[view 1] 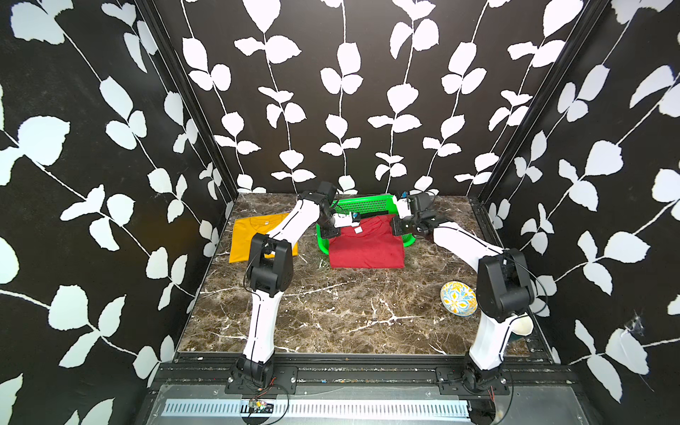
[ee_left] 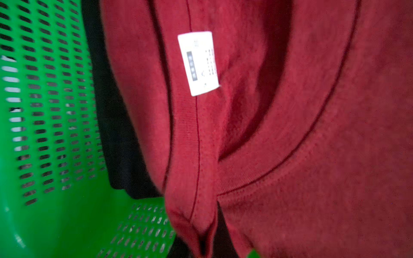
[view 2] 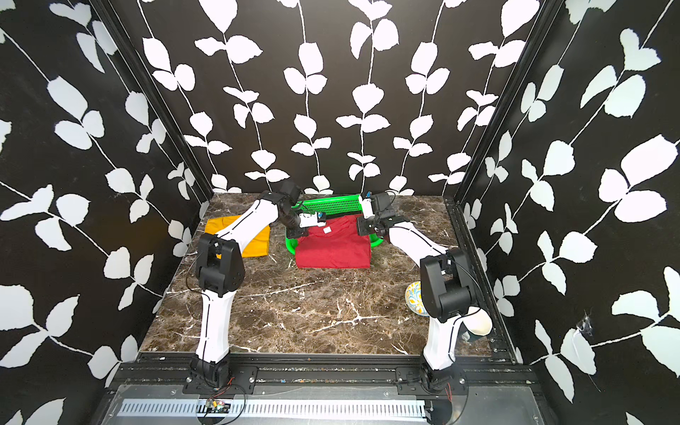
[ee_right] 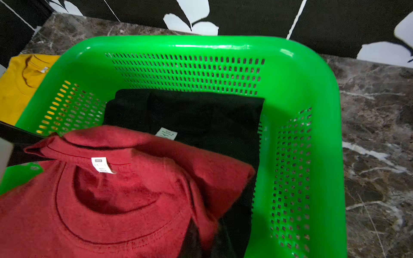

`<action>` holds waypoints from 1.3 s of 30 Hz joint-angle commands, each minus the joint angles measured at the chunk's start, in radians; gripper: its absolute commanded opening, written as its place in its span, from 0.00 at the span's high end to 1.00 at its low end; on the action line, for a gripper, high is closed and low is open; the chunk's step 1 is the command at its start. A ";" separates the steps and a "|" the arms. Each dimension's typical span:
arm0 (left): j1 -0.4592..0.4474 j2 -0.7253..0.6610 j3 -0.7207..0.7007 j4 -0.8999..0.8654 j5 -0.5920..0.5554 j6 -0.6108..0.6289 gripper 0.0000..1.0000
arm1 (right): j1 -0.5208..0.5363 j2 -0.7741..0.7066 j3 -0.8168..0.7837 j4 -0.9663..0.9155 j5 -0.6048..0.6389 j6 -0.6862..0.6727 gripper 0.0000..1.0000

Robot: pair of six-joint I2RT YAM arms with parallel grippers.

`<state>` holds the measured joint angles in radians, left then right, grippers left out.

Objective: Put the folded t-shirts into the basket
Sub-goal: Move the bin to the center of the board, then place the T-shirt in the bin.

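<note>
In both top views I had the left gripper and the right gripper closed on the two collar-end corners of the red shirt, one at each side of the basket. The shirt's long axis ran from left to right. Its collar end was over the basket and its hem end draped over the near rim onto the table. Both arms were equally near. I judged the coming move to be a joint carry toward the back wall until the hem cleared that rim. The yellow shirt lay flat on the table, near the basket's left side.

The left wrist view showed the red shirt close up, with its collar and white tag facing the camera. The cloth was drawn into a pinched fold at the frame edge, and the fingers themselves were out of sight. Beneath it lay the black shirt, against the basket wall.

The right wrist view showed the black shirt flat on the floor of the basket. The red shirt overlapped its near part and was rumpled at the corners, with room beyond it.
</note>
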<state>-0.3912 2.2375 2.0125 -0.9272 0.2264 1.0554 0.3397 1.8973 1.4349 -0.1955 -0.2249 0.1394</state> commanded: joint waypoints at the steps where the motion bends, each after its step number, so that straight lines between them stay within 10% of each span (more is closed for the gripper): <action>1: 0.002 0.006 -0.046 -0.022 -0.001 0.014 1.00 | -0.008 0.012 -0.018 0.010 -0.008 0.014 1.00; 18: -0.085 -0.431 -0.678 0.136 0.184 -0.005 1.00 | 0.094 -0.450 -0.494 0.067 -0.036 0.083 1.00; 29: -0.085 -0.702 -0.621 -0.037 0.337 -0.056 1.00 | 0.181 -0.841 -0.557 -0.021 0.021 0.118 1.00; 39: -0.084 -0.765 -0.507 -0.070 0.220 -0.065 1.00 | 0.183 -0.900 -0.510 -0.030 0.041 0.092 1.00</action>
<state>-0.4763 1.4727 1.4593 -0.9562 0.4774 0.9947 0.5175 0.9783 0.8845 -0.2558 -0.2115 0.2363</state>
